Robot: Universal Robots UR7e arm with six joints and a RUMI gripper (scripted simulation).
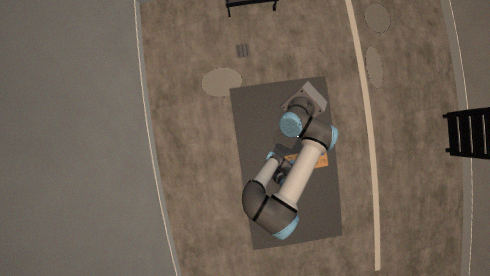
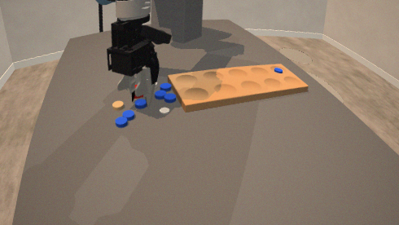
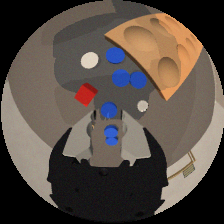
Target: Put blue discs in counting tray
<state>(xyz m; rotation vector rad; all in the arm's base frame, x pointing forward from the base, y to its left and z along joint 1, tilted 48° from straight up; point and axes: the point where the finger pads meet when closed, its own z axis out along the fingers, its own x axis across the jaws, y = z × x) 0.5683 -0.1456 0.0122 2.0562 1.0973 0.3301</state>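
Note:
My gripper is low over the table, left of the orange counting tray. Its fingers stand a little apart and hold nothing. A blue disc lies just at the fingertips, and a red cube sits beside it. Three more blue discs lie close to the tray's left end. Two blue discs lie nearer the front. One blue disc lies in a pocket at the tray's far right; the other pockets are empty.
A tan disc and a white disc lie among the blue ones, and another white disc shows in the wrist view. The arm's base stands at the back of the table.

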